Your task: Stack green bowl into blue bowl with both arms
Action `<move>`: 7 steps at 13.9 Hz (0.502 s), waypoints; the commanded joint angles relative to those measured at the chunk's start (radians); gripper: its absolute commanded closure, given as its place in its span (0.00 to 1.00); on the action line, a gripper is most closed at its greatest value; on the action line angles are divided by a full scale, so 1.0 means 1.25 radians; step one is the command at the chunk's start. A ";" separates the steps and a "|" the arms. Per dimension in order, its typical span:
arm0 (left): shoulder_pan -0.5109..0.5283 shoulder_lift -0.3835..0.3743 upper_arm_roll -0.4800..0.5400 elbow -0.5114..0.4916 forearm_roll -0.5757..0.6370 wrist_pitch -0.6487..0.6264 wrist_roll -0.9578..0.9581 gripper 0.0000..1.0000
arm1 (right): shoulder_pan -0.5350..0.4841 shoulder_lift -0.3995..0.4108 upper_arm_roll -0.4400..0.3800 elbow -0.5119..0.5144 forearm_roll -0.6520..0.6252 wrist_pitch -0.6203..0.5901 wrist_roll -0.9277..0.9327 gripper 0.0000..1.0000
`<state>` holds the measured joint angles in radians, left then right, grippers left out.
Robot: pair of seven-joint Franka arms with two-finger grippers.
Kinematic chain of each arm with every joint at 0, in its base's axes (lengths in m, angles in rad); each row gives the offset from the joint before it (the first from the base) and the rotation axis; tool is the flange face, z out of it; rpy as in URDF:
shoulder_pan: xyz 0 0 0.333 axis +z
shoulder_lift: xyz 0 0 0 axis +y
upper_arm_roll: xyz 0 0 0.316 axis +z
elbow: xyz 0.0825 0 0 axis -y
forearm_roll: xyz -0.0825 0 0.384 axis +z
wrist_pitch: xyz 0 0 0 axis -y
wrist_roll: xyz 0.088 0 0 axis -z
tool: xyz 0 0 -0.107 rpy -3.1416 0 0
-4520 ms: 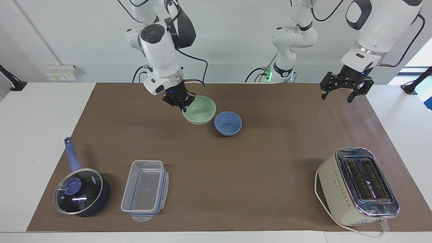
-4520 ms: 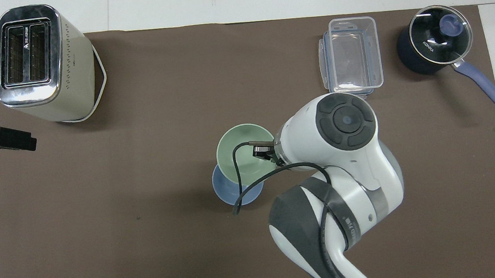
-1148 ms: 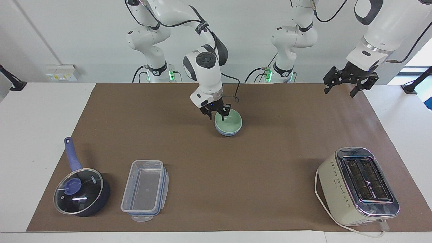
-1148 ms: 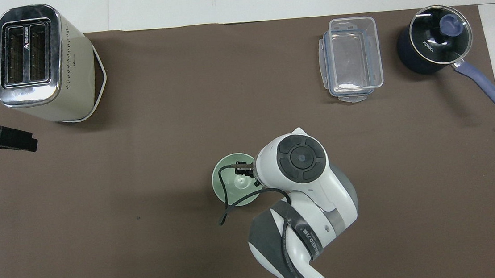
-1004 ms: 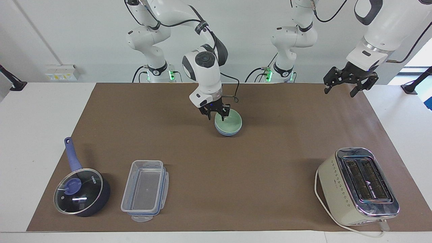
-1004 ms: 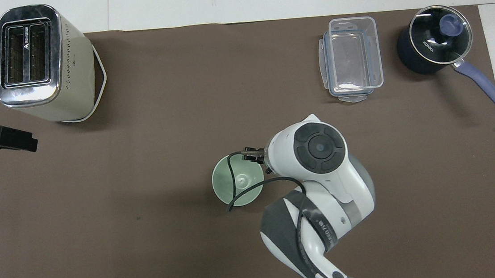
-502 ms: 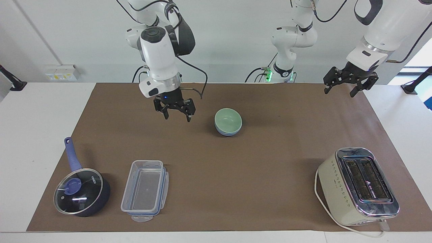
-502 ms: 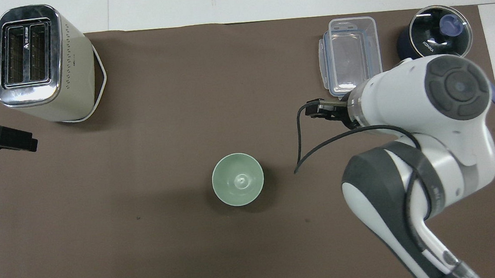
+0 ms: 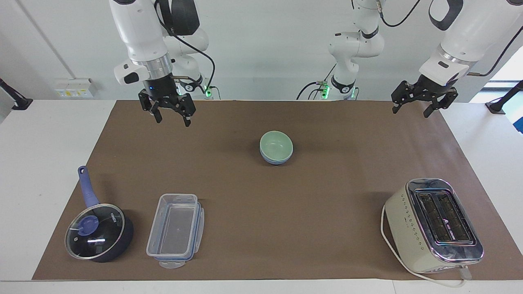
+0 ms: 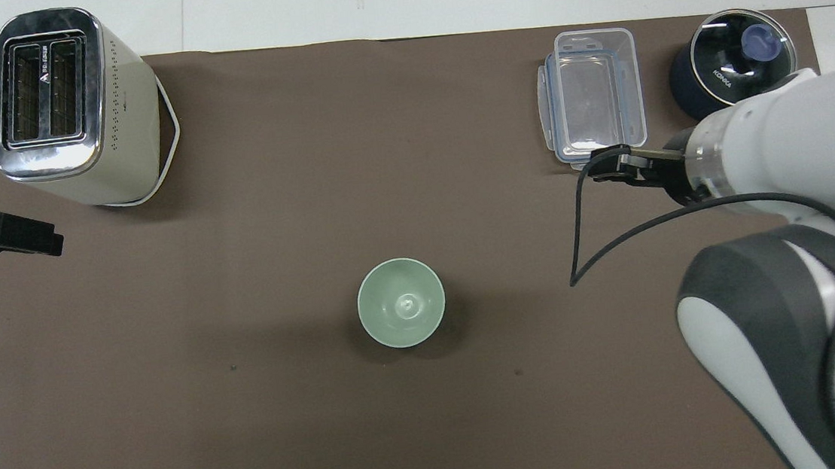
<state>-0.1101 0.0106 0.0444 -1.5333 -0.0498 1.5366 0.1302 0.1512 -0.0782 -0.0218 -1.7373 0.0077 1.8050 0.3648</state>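
We judge the stacking done: the green bowl (image 9: 276, 143) sits nested inside the blue bowl (image 9: 276, 159), upright and level, with only a thin blue band showing beneath its rim in the facing view and none of the blue visible from overhead. The pair rests mid-mat, nearer to the robots than the toaster (image 9: 432, 225) and well apart from it. The green bowl looks plain, matte and pale mint, its inside empty. Our right gripper (image 9: 170, 116) hangs spread wide and empty over the mat's edge, well clear of the bowls. Our left gripper (image 9: 410, 108) waits, likewise spread and empty, above the toaster's end of the mat. Nothing appears left to do.
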 commanded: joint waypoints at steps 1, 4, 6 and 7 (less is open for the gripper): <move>0.006 0.003 -0.007 0.014 0.015 -0.011 0.005 0.00 | -0.048 0.010 0.009 0.052 0.001 -0.067 -0.055 0.00; 0.006 0.004 -0.007 0.015 0.017 -0.008 0.006 0.00 | -0.098 0.010 0.009 0.115 0.002 -0.154 -0.110 0.00; 0.005 0.004 -0.007 0.015 0.017 -0.007 0.006 0.00 | -0.129 0.000 0.006 0.104 0.002 -0.165 -0.137 0.00; 0.005 0.004 -0.007 0.015 0.017 -0.007 0.006 0.00 | -0.139 -0.012 0.006 0.086 0.002 -0.164 -0.138 0.00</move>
<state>-0.1101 0.0106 0.0420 -1.5332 -0.0498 1.5369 0.1302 0.0156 -0.0806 -0.0234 -1.6172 0.0077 1.6140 0.2248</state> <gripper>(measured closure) 0.000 0.000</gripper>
